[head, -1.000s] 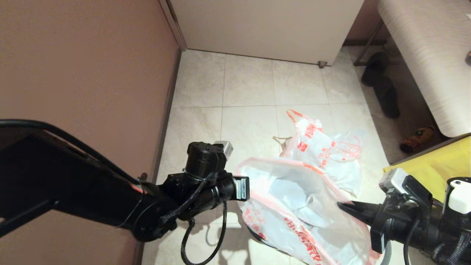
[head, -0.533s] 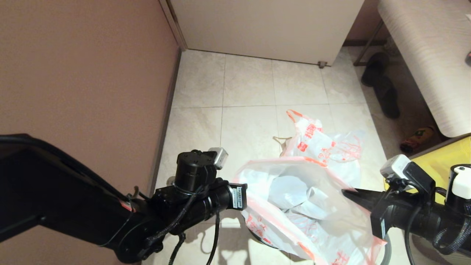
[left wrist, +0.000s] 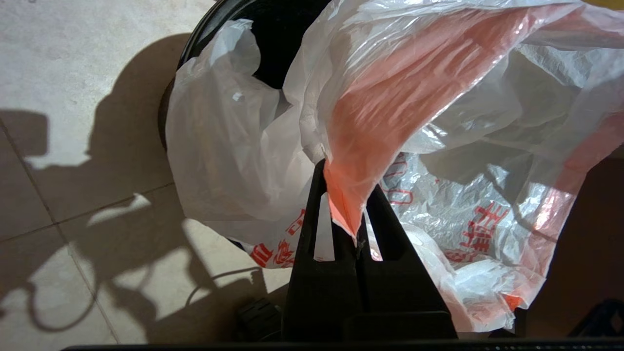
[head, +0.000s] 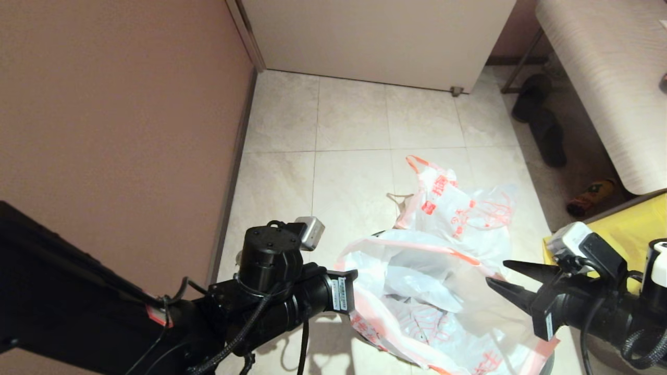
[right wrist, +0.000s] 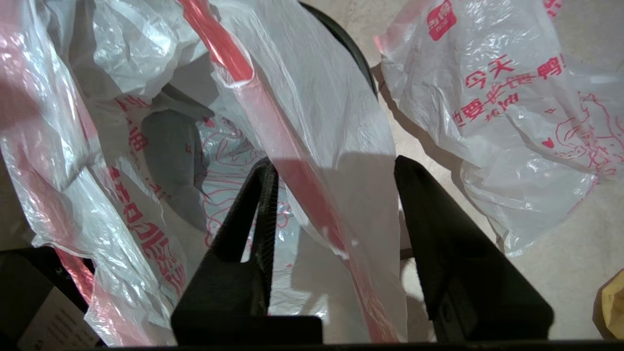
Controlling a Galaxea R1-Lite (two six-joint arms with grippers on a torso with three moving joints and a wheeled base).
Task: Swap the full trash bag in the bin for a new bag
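Clenched tight, the fingers (left wrist: 341,214) of the left gripper (left wrist: 342,204) pinch a fold of the new bag's (head: 417,281) pale-orange hem, the film bunching up out of the two black tips in the left wrist view. From that pinch the bag spreads away as a loose, see-through sheet with red lettering, draped over the mouth of the bin (left wrist: 273,39), whose glossy black wall shows behind and under the plastic. On the opposite side, the right gripper (right wrist: 336,170) has its fingers (right wrist: 253,204) spread apart, released, with the bag's hem band and a sheet of film running through the gap between them; whether the film touches either finger cannot be told. In the head view the left gripper's own tips are hidden behind its wrist, while the right gripper (head: 508,278) shows two black points parted at the bag's right edge. The bag hangs between the two arms, its mouth slack and sagging toward the bin. Just beyond it, farther from the robot on the tiled floor (head: 354,120), lies the full trash bag (head: 464,213), white with red print and thin orange-red handles, apart from the bin. Dark slippers (head: 542,125) sit under a pale surface (head: 609,78) at the far right.
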